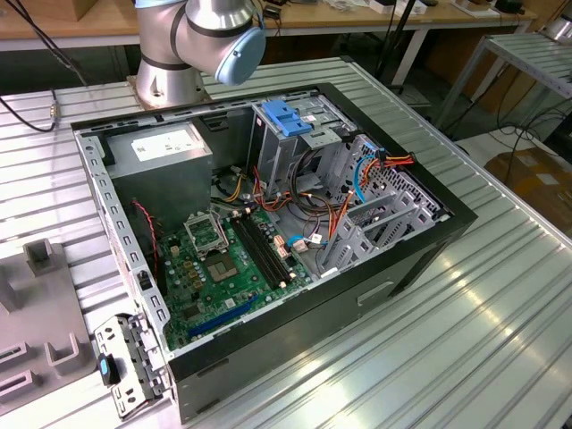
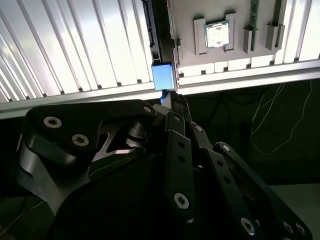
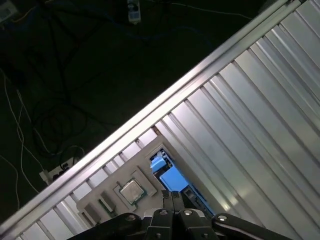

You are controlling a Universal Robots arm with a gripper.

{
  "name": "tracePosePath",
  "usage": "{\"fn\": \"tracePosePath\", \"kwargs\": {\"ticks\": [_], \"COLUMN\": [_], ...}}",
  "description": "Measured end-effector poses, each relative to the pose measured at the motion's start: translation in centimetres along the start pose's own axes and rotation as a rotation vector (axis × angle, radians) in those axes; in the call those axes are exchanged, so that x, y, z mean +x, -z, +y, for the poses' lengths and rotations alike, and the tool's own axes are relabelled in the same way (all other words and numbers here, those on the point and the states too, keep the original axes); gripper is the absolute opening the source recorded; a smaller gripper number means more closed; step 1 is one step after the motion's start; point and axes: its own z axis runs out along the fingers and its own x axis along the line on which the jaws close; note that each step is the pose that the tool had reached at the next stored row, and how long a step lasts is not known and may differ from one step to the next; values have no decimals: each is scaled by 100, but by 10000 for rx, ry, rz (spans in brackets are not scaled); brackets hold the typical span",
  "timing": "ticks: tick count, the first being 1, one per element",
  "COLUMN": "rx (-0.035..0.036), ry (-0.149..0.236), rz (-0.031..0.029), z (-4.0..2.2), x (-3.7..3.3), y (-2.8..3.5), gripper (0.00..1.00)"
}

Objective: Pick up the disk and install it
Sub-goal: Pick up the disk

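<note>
Gripper (image 2: 170, 100) (image 3: 174, 196): black fingers drawn together, barely a gap in the first wrist view. The tips hang well above the blue end of the disk (image 2: 164, 76) (image 3: 172, 177). They hold nothing.

The disk is off the computer, on a grey fixture plate near the edge rail of the ribbed aluminium table (image 2: 75, 45). In the second wrist view it is edge-on, a thin dark strip. Its long axis runs away from the fingertips, parallel to the table grooves, with the blue end nearest the gripper. The label face is not visible.

On one side of the disk there is open ribbed table. On the other side the plate holds a square silver chip (image 2: 218, 35) (image 3: 132, 190). Past the rail is dark floor with loose cables (image 3: 30, 125).

The exterior view gives what the wrist views lack:
- The arm's base (image 1: 197, 36) stands behind the open computer case (image 1: 402, 268).
- Inside the case, the blue latch plate (image 1: 286, 116) sits on top of the drive cage, and the grey power supply (image 1: 165, 147) is in the corner towards the exterior view's left.
- Bare table lies on the exterior view's right of the case.
</note>
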Motion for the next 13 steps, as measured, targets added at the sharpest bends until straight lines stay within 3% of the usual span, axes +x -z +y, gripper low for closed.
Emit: {"fn": "tracePosePath", "kwargs": {"ticks": [8,11,13], "rx": [1,5,9], "ry": [139,721,1418], "rz": [6,31,61], "z": [0,0,0], "x": [0,0,0], "y": [0,0,0], "gripper": [11,11,11]}}
